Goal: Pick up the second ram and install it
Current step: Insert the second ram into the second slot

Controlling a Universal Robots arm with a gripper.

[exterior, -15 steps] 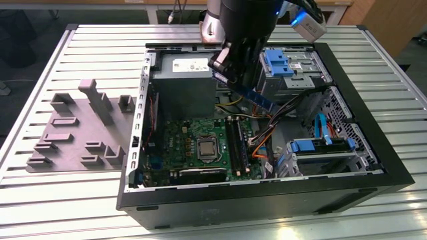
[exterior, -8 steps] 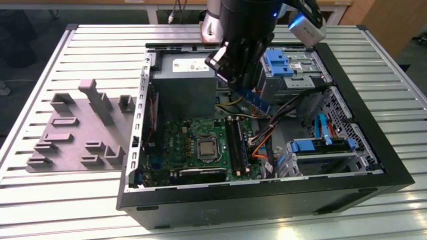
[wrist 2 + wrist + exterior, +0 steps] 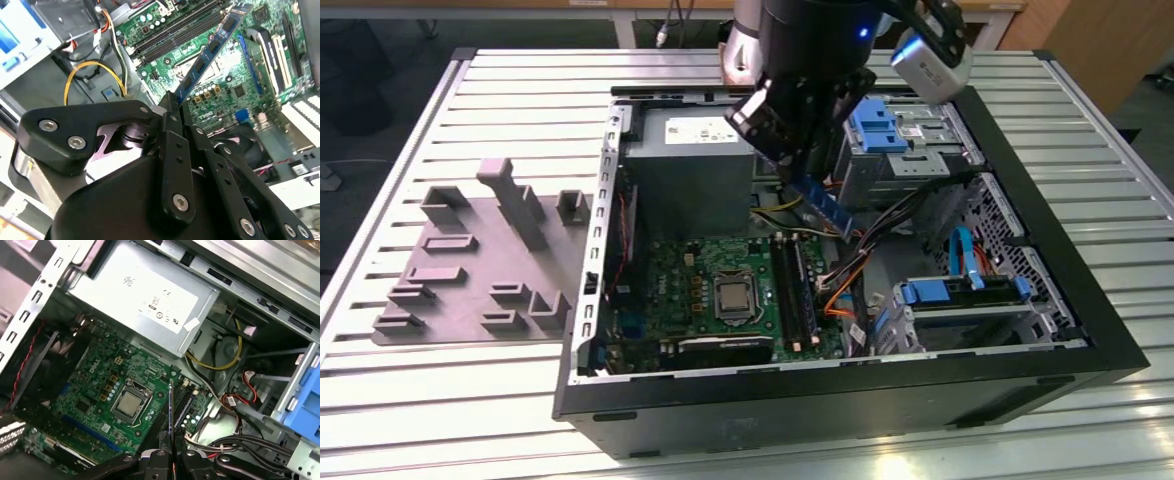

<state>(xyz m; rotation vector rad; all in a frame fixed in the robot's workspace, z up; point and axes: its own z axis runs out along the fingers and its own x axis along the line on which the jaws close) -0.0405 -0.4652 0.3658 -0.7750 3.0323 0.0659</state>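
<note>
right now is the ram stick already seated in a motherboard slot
No, the second ram is shut in the gripper, held tilted above the motherboard.

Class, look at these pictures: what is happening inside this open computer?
A robot arm's black gripper holds a long, narrow blue circuit-board memory stick, shut on one end. The stick hangs tilted in the air above the green motherboard of an open black computer case, over the black memory slots. It is not yet seated.
</note>
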